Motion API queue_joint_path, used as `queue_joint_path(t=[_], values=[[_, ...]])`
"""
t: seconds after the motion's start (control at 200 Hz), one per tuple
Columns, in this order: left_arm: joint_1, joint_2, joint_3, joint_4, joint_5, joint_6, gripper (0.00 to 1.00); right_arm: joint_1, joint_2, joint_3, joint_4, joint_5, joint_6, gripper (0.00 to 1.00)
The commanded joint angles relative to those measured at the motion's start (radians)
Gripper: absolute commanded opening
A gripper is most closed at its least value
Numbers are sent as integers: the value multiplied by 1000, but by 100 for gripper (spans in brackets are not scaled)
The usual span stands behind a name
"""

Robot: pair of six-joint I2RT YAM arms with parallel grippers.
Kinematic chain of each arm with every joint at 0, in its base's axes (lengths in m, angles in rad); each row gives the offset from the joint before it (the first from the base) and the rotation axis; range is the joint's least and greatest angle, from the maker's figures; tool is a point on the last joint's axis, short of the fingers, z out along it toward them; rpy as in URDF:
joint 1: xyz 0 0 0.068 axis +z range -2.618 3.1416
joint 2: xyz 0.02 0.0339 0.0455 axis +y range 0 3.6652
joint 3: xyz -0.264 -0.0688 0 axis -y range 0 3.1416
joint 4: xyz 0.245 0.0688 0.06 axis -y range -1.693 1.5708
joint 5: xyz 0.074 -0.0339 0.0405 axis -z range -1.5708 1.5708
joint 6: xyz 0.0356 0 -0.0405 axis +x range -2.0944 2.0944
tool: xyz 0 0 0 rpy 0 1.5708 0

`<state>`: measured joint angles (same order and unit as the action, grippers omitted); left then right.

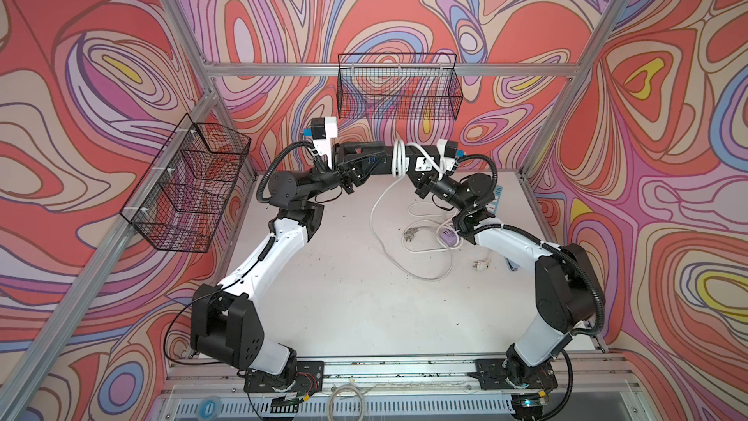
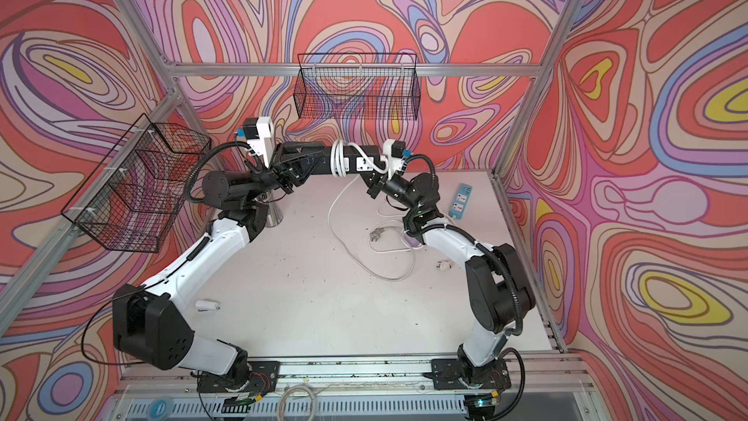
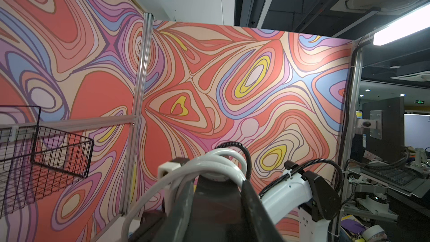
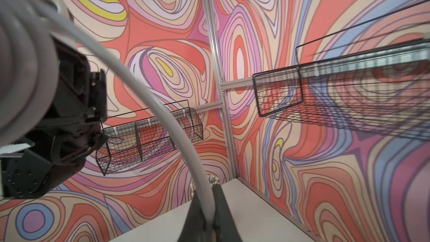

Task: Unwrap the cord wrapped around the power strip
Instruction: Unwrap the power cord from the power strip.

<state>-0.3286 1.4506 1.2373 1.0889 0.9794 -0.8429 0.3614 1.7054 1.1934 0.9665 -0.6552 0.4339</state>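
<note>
Left gripper (image 1: 364, 160) clamps the left end of a black power strip (image 1: 382, 155) and holds it in the air, roughly level, above the far edge of the table (image 1: 344, 297). In the left wrist view the strip's dark body sits between the two fingers (image 3: 183, 206), with white loops across it just ahead.

The right gripper (image 4: 207, 196) is pinched shut on the white cord (image 1: 400, 157); the right wrist view shows a single strand passing between its fingers and curving away towards the strip. In both top views this gripper sits at the right end of the strip, just below it.

Several turns of the cord are bunched tightly around the middle of the strip. One strand crosses the white socket face towards the right gripper. Another strand hangs from the bundle down to the table and lies in a loose curve on the right half of the surface.

A blue power strip (image 2: 461, 200) lies flat near the table's far right corner.
</note>
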Motion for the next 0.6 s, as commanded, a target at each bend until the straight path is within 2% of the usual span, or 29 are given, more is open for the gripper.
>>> queue_joint_path(t=[0.0, 0.215, 0.381, 0.596], values=[[-7, -99, -56, -65, 26, 131, 0, -56, -39, 24, -72, -22, 40, 0], [-7, -184, -144, -340, 29, 356, 0, -90, -91, 145, -212, -85, -15, 0], [-6, -208, -156, -539, -51, 557, 0, -90, -171, 205, -360, -185, -60, 0], [5, -200, -177, -506, -209, 633, 0, -90, -293, 131, -547, -228, -138, 0]])
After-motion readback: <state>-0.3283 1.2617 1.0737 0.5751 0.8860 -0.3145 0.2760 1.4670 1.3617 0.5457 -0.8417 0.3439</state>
